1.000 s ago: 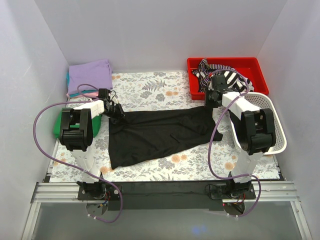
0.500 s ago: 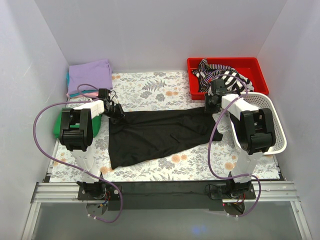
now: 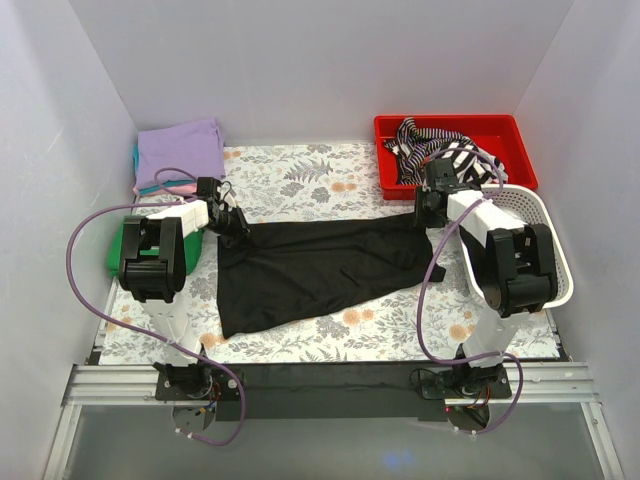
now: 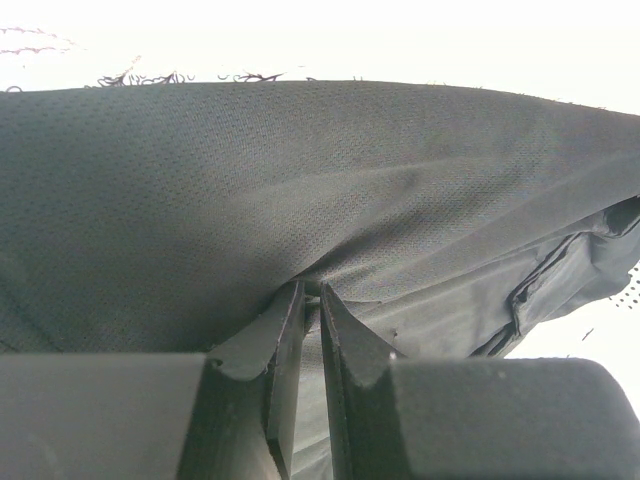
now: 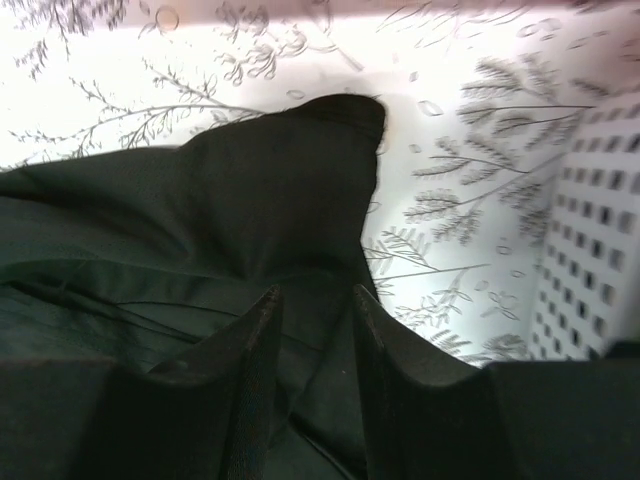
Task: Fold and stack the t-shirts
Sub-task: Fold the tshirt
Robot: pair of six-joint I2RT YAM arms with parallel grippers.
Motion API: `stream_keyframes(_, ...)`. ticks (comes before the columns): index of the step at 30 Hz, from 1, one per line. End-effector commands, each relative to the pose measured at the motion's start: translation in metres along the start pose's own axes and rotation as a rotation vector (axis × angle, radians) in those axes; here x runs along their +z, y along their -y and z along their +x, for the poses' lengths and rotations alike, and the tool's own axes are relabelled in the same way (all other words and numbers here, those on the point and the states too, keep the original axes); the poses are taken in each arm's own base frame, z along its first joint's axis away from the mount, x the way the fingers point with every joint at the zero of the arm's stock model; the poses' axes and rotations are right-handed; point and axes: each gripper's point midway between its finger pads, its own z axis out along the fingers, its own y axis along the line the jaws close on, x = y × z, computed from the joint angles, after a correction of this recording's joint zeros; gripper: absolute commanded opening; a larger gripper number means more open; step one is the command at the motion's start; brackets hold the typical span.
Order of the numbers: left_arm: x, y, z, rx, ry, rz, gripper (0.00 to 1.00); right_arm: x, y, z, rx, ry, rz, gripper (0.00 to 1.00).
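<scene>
Black t-shirt (image 3: 315,270) lies spread on the floral table cover (image 3: 300,175), one end just beside the white basket (image 3: 562,280). Left gripper (image 4: 311,295), at the shirt corner farthest from the basket, is clenched on a pinch of black fabric. Right gripper (image 5: 315,300), at the shirt end nearest the basket, has its jaws parted, with the fabric loose beneath. Folded lavender t-shirt (image 3: 180,150) sits well apart from the basket.
</scene>
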Motion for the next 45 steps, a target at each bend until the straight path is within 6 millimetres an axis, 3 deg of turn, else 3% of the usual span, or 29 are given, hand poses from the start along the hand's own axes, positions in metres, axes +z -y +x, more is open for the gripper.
stream_keyframes(1,0.004,-0.032,0.005,0.017,0.011,-0.13,0.12,-0.015,0.008,-0.007,0.035,0.046,0.036,0.41)
stream_keyframes(6,0.004,-0.032,0.006,0.018,0.006,-0.127,0.12,-0.006,0.004,0.019,0.124,-0.016,-0.07,0.4)
stream_keyframes(7,0.004,-0.032,0.006,0.018,0.007,-0.128,0.12,-0.004,0.009,0.021,0.175,-0.012,-0.09,0.4)
stream_keyframes(8,0.003,-0.031,0.005,0.022,0.011,-0.126,0.12,-0.009,-0.001,0.021,0.196,-0.005,-0.179,0.4)
stream_keyframes(11,0.004,-0.032,0.006,0.022,0.008,-0.128,0.12,-0.009,-0.001,0.025,0.255,0.015,-0.271,0.39)
stream_keyframes(17,0.005,-0.031,0.005,0.02,0.005,-0.12,0.11,-0.008,-0.008,0.024,0.242,0.03,-0.326,0.38)
stream_keyframes(28,0.006,-0.033,0.007,0.017,-0.001,-0.125,0.11,-0.009,-0.012,0.02,0.255,0.03,-0.349,0.39)
stream_keyframes(32,0.007,-0.033,0.007,0.016,-0.003,-0.126,0.11,-0.011,-0.005,0.02,0.255,0.041,-0.308,0.39)
stream_keyframes(45,0.009,-0.034,0.009,0.015,-0.011,-0.126,0.11,0.001,0.002,0.034,0.247,-0.009,-0.268,0.38)
